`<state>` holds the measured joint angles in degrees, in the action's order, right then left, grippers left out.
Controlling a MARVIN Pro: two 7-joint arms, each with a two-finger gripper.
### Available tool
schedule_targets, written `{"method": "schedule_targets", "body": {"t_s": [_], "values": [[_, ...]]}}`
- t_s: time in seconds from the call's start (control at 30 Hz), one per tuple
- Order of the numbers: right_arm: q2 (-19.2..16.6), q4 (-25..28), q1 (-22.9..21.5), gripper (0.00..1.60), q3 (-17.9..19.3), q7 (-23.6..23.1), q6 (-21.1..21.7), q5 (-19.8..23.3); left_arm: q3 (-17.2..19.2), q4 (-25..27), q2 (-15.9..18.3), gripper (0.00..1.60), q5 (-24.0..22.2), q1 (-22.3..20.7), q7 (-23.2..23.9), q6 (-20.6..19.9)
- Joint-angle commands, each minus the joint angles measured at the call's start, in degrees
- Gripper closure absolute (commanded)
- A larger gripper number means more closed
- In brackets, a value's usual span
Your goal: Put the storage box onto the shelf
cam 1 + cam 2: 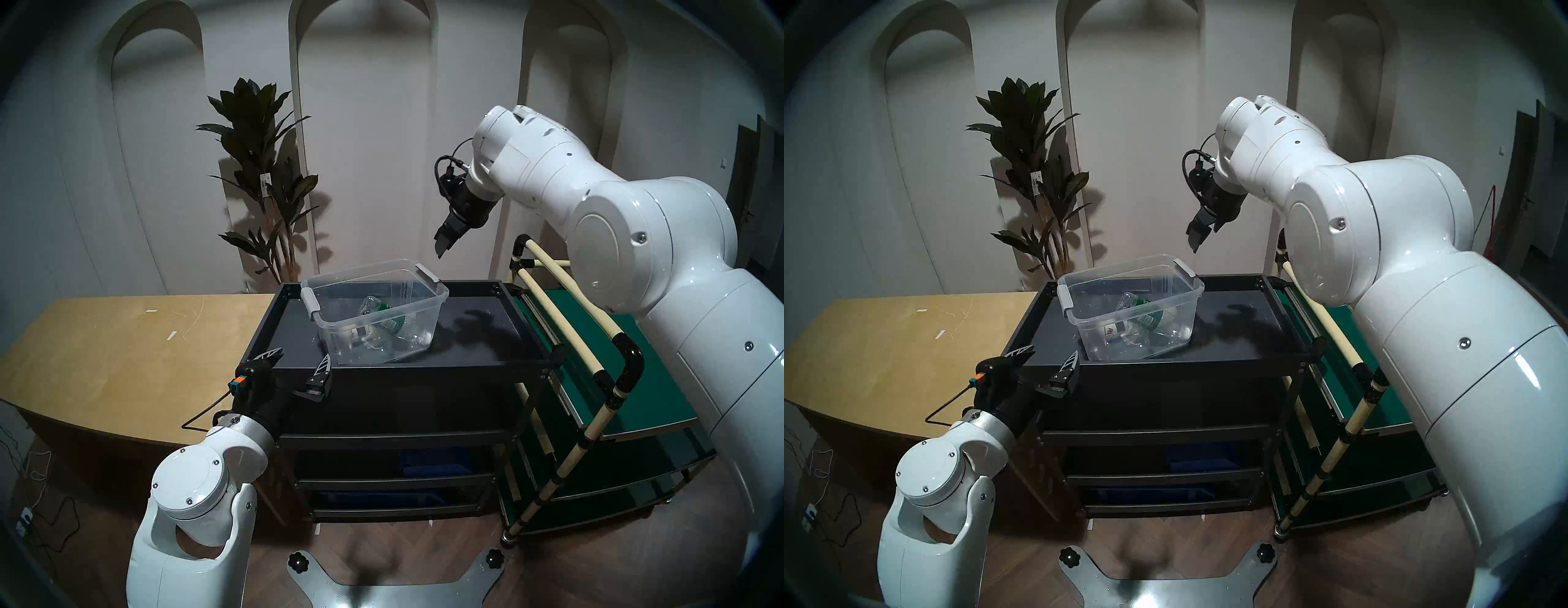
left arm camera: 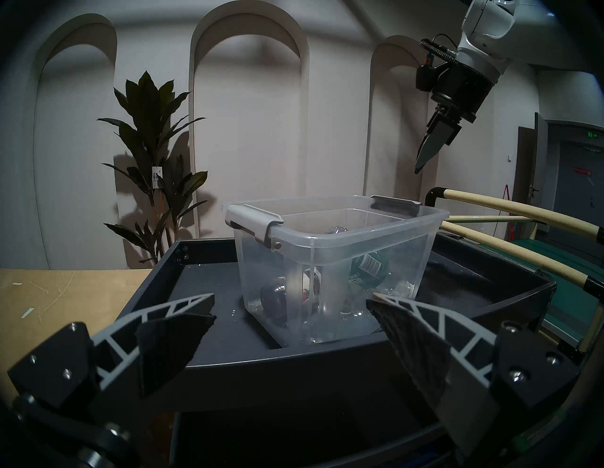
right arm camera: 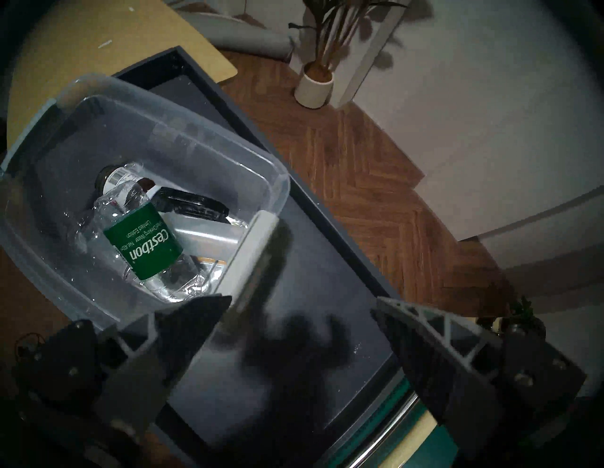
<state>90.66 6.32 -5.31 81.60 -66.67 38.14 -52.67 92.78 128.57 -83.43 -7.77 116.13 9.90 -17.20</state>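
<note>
Both my grippers are wide and empty: box (image 1: 373, 312) sits on the shelf (image 1: 488, 335) top, just ahead of my left gripper (image 1: 299, 365), below-left of my right gripper (image 1: 445, 244).

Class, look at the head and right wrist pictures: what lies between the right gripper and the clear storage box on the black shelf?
Nothing: the right gripper hangs open above the storage box, only air between, seen in both head views.

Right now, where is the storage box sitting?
In the head view the storage box sits on the shelf's top tray, toward its left front, tan table to its left.
</note>
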Motion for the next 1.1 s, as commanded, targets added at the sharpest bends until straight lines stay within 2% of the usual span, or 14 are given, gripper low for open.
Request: {"method": "schedule_targets", "body": {"t_s": [0.0, 0.37, 1.07], "values": [[-4.87, 2.04, -3.08, 0.0, 2.99, -0.1, -0.54, 2.6, -0.06, 0.97, 0.01, 0.0, -0.03, -0.42, 0.07, 0.27], [-7.95, 2.74, -3.57, 0.0, 8.27, -1.55, -1.72, 6.68, -0.07, 1.01, 0.01, 0.0, -0.04, -0.48, 0.08, 0.3], [-10.2, 1.58, -1.1, 0.0, 16.76, -4.58, -4.91, 13.11, -0.08, 1.22, 0.01, 0.0, -0.07, -0.61, 0.09, 0.35]]}}
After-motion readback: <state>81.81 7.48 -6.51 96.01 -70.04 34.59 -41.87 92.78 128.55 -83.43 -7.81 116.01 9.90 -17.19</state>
